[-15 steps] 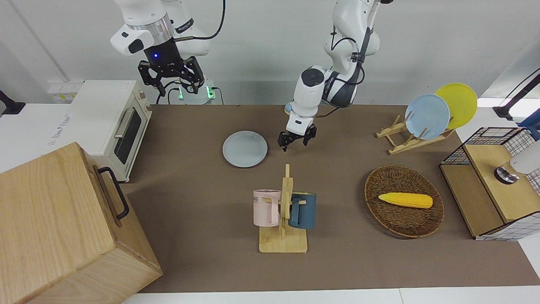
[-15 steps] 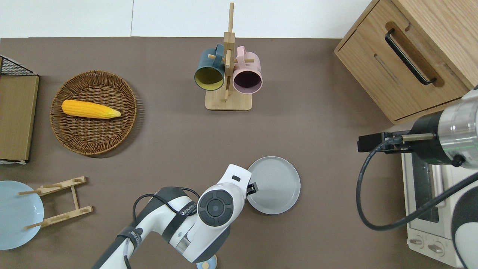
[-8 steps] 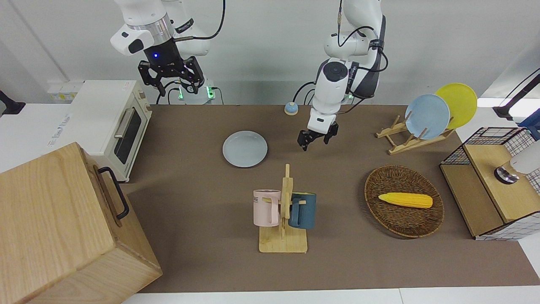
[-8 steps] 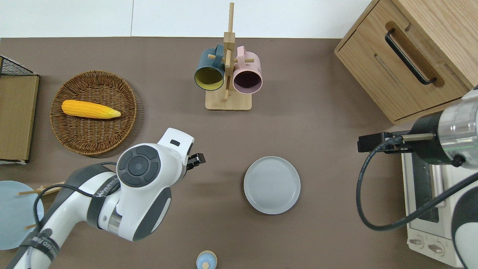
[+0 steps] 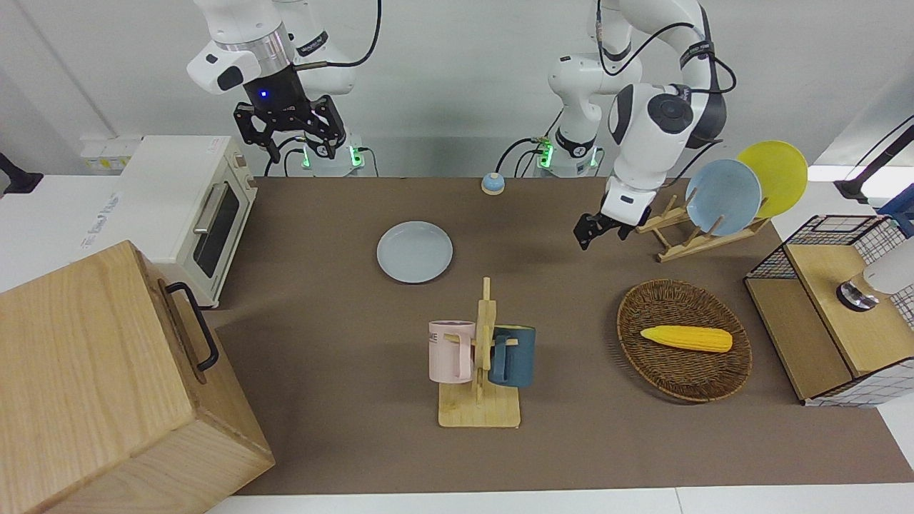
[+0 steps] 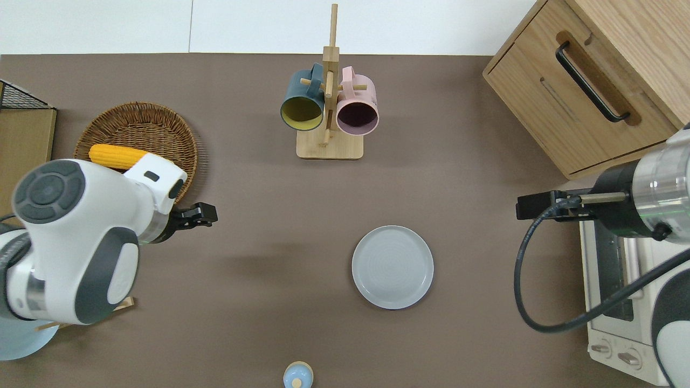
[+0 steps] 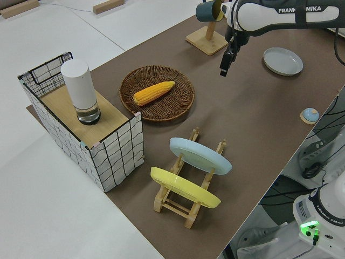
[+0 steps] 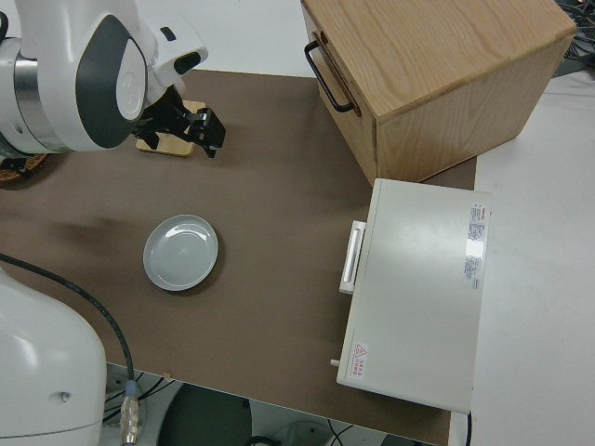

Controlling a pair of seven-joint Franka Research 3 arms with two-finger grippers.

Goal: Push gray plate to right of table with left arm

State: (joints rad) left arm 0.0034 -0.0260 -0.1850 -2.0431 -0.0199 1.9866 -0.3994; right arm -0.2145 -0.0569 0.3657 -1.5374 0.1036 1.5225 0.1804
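My left gripper [image 6: 207, 214], fingers spread wide, hangs well apart from the gray plate [image 6: 392, 267], which lies flat on the table [image 6: 463, 215] between the mug rack [image 6: 329, 116] and the robots. I judge the push finished; right arm parked.

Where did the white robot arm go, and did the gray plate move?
The left gripper swung away from the gray plate toward its own end of the table, up over bare tabletop near the wicker basket. It carries nothing. The plate stayed where it was, and the right arm stayed parked.
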